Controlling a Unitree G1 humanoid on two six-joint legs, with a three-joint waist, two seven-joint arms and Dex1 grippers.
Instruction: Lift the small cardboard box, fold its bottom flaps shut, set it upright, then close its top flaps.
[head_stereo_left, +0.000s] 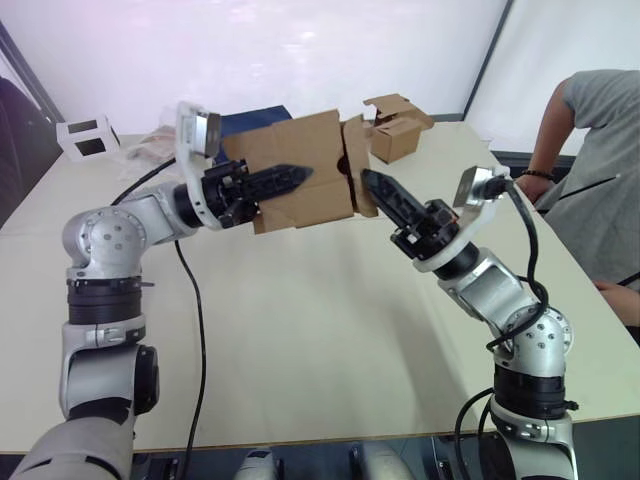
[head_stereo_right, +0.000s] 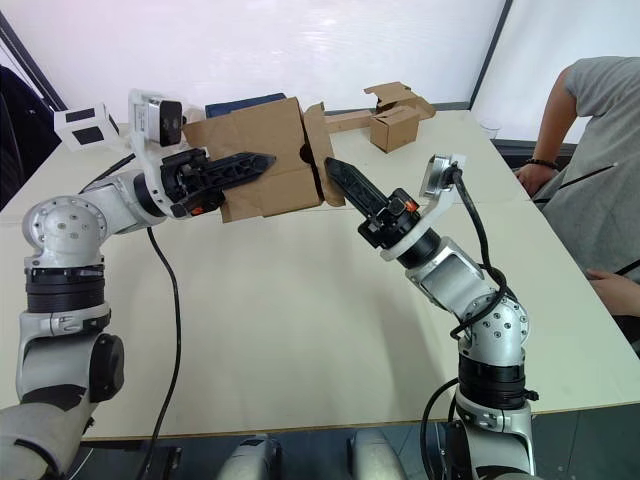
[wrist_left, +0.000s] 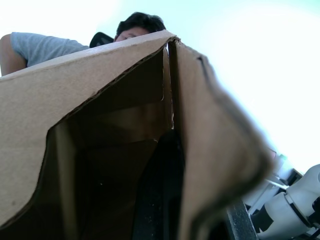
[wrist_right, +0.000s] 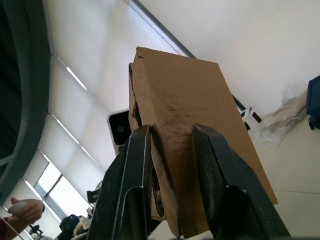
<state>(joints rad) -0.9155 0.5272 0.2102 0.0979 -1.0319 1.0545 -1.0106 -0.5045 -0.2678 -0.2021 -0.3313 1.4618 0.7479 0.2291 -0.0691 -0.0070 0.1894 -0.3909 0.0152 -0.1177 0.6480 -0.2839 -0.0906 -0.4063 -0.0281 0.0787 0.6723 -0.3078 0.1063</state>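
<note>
The small cardboard box (head_stereo_left: 300, 150) hangs on its side above the table (head_stereo_left: 320, 330). My left gripper (head_stereo_left: 300, 176) is shut on its front wall, with one black finger (head_stereo_left: 275, 181) lying across the outside. The left wrist view looks into the box's open end (wrist_left: 115, 150). My right gripper (head_stereo_left: 372, 183) is open, its tips at the box's right end, against a hinged flap (head_stereo_left: 356, 150) that stands nearly closed. The right wrist view shows the box (wrist_right: 175, 110) just past the two spread fingers (wrist_right: 135, 180). I cannot tell which end holds the bottom flaps and which the top flaps.
A second, open cardboard box (head_stereo_left: 397, 130) stands at the back right. A person (head_stereo_left: 590, 170) sits at the table's right side. A white block (head_stereo_left: 85, 135), a plastic bag (head_stereo_left: 150, 148) and a blue item (head_stereo_left: 250, 122) lie at the back left. A black cable (head_stereo_left: 195, 300) crosses the table.
</note>
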